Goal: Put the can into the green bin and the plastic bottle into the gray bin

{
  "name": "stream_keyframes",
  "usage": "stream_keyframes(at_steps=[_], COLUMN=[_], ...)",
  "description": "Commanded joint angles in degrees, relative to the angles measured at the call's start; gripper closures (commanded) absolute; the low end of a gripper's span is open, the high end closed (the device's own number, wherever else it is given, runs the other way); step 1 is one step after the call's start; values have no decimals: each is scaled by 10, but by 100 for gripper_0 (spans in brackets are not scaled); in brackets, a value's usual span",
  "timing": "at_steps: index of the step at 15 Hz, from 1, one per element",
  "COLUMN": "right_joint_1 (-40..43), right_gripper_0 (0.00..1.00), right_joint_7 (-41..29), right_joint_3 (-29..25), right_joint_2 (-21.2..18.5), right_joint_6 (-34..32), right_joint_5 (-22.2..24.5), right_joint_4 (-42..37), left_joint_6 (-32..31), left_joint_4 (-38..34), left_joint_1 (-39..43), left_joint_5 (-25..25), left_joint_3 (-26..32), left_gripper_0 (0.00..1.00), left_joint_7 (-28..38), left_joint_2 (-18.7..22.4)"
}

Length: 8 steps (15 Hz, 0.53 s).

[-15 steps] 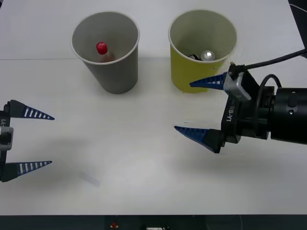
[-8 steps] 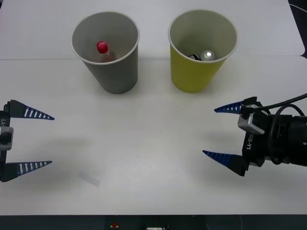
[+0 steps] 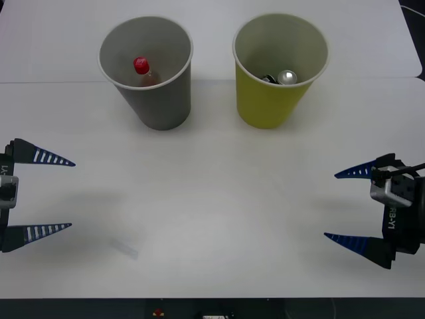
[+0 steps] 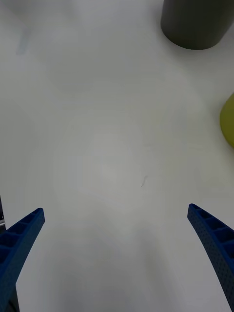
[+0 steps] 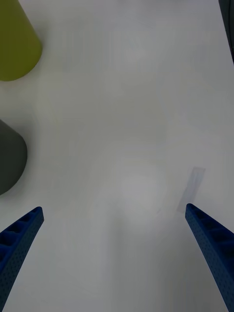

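The green bin (image 3: 279,100) stands at the back right of the white table, and the can (image 3: 287,77) lies inside it, silver top up. Left of it stands the gray bin (image 3: 158,100), holding the plastic bottle (image 3: 143,72) with its red cap showing. My right gripper (image 3: 335,205) hovers open and empty near the table's right front edge, well clear of both bins. At the left front edge my left gripper (image 3: 72,194) is open and empty too. The wrist views catch the gray bin (image 4: 197,22) (image 5: 9,158) and the green bin (image 4: 228,119) (image 5: 17,41) at their borders.
A small strip of clear tape (image 3: 124,248) (image 5: 191,187) lies on the table (image 3: 212,199) near the left front. A seam line (image 3: 53,82) crosses the table behind the bins.
My right gripper has drawn back from beside the green bin toward the right front edge, staying open. The left arm has not moved.
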Motion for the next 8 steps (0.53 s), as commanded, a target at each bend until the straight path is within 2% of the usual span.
stream_keyframes(at_steps=[1, 5, 8], right_joint_1=[54, 115, 122], right_gripper_0=[0, 0, 0], right_joint_7=[14, 24, 27], right_joint_3=[-58, -132, -137], right_joint_2=[-33, -38, -37], right_joint_6=[-4, -32, -32], right_joint_5=[-25, -38, -30], right_joint_4=[-9, -32, -31], left_joint_6=[0, 0, 0], left_joint_4=[0, 0, 0], left_joint_1=[0, 0, 0], left_joint_5=[0, 0, 0], left_joint_3=[0, 0, 0], left_gripper_0=[0, 0, 0], left_joint_7=[0, 0, 0], left_joint_2=[0, 0, 0])
